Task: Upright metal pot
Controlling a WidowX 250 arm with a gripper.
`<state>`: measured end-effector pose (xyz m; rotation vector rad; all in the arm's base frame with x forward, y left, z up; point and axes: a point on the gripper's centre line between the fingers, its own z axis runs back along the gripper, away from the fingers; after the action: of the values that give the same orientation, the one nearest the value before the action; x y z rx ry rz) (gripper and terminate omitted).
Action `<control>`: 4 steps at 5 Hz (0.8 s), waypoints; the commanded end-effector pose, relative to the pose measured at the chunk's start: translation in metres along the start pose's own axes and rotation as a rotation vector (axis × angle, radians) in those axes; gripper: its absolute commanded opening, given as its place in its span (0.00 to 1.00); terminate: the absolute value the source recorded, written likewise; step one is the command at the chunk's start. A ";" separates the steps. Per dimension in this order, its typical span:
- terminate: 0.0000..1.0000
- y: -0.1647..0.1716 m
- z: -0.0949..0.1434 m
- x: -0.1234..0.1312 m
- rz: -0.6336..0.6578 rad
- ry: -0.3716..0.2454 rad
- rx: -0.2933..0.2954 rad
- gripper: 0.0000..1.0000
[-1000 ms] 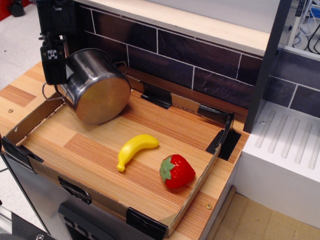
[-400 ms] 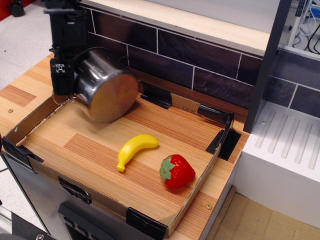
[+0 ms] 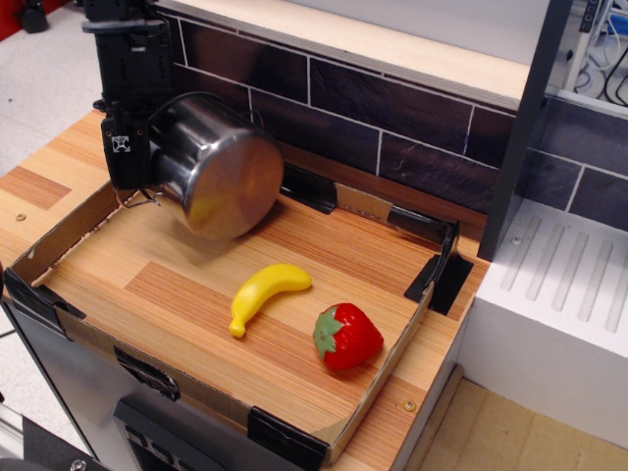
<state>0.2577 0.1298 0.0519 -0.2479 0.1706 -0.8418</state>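
Wooden tray [image 3: 186, 294], metal pot [image 3: 214, 165] shifted right

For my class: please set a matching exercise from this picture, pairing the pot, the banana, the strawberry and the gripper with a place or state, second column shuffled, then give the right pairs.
Column one:
1. pot
2. banana
3. strawberry
4. gripper

Column two:
A. red, nearest the tray's right edge
B. black, at the pot's rim on the left
C. shiny, tipped with its flat base facing the camera
D. yellow, lying in the middle of the tray

Pairs: 1-C, 2-D, 3-A, 4-B
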 end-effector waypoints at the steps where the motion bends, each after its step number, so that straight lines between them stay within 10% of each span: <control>1: 0.00 -0.011 0.029 0.002 0.029 -0.046 0.344 0.00; 3: 0.00 -0.023 0.021 0.011 0.077 -0.003 0.816 0.00; 4: 0.00 -0.025 0.012 0.014 0.083 0.025 0.919 0.00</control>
<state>0.2481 0.1026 0.0667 0.6096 -0.1682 -0.7603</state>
